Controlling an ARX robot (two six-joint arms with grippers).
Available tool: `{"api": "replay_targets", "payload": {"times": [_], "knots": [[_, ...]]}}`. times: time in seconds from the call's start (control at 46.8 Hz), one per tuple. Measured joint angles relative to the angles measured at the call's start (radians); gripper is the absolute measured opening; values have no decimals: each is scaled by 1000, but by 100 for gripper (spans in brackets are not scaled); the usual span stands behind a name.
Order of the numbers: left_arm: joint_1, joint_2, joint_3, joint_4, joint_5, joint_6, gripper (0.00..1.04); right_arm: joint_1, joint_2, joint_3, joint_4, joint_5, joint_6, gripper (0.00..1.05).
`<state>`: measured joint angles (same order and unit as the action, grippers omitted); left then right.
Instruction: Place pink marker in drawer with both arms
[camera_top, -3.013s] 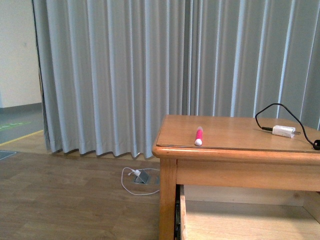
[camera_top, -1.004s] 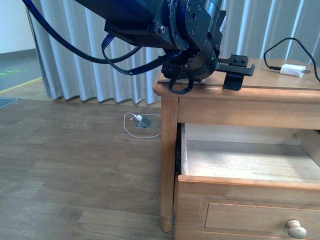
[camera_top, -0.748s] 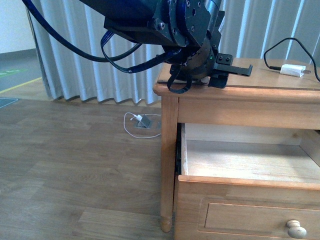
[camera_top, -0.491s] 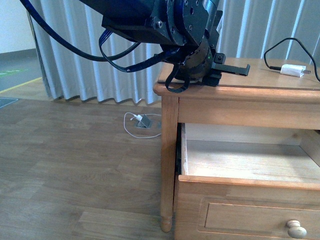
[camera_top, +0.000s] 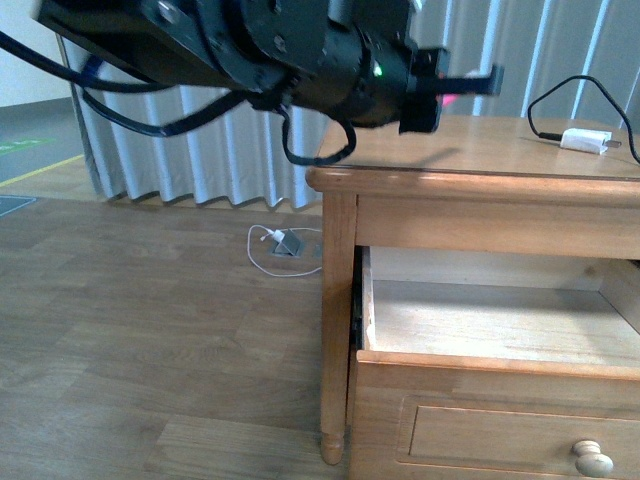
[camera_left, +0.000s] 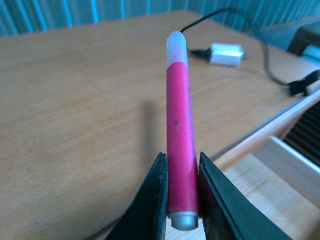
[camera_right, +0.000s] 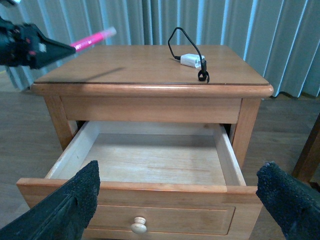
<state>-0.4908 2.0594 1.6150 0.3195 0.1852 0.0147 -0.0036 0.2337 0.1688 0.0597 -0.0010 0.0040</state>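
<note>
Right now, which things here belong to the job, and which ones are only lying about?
Job:
- marker, clamped in the left fingers over the table
- drawer, open
- right fingers, open, facing the drawer

Lying about:
- charger, on the table
- adapter, on the floor

Bulky black cylindrical left arm (camera_top: 250, 50), bolted joints, dark looping cables (camera_top: 160, 126), small green light (camera_top: 378, 70), tapered black tool fingers (camera_left: 150, 200).
</note>
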Motion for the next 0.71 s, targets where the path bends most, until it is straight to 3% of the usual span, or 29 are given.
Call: {"api": "replay_targets", "payload": {"times": [0.128, 0.342, 0.705], "knots": [[16, -175, -187, 108, 159, 18, 15, 0, 0, 0, 0, 0, 0, 96], [23, -261, -366, 147, 285, 94, 15, 0, 0, 0, 0, 0, 0, 96], [8, -94, -374, 150, 215, 195, 15, 0, 0, 0, 0, 0, 0, 96]]}}
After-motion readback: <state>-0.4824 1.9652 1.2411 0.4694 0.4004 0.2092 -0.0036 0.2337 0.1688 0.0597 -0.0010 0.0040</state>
